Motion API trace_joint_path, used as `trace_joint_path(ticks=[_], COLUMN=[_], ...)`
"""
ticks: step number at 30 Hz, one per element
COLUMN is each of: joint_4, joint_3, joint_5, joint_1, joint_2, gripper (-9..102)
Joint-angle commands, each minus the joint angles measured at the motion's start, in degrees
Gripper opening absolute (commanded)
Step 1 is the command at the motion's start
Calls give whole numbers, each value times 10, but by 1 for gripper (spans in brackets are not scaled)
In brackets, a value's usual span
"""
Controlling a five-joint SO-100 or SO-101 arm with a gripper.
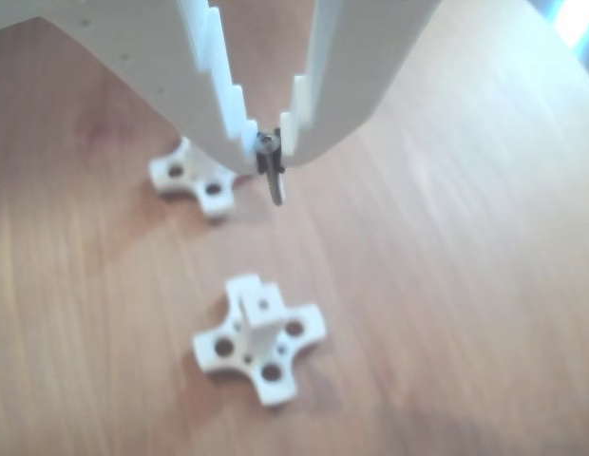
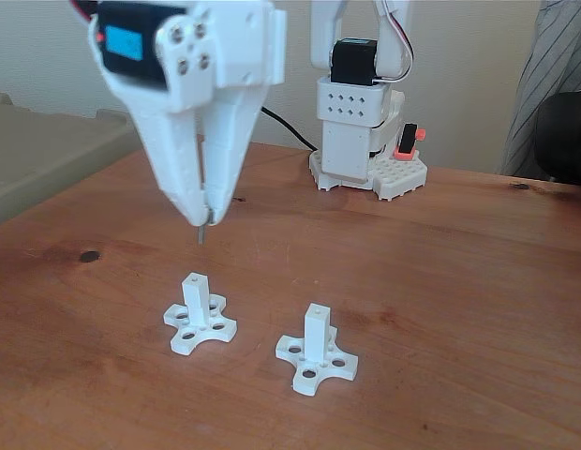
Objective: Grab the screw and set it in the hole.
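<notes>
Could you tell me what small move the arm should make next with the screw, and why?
Probably ease the claw forward and down until the screw sits right over the hole in the left post in the fixed view. The claw pinches the screw by its head, tip hanging down, but it hovers above and somewhat behind that post, so lowering straight would likely miss.

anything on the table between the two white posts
No, just bare wooden table between the left post and the right post in the fixed view.

A wooden table [image 2: 459, 281] with a dark knot [image 2: 88, 255]; a striped sleeve [image 2: 551, 66] at the fixed view's right edge.
</notes>
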Motion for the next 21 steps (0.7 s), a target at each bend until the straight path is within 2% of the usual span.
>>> trace_joint_path(ticks=[1, 7, 21], joint_4=[1, -20, -65], joint_3=[-15, 30, 85], joint_5=[9, 30, 40], joint_1=[-42, -96, -130], joint_2=[65, 70, 48], gripper=[-4, -4, -4])
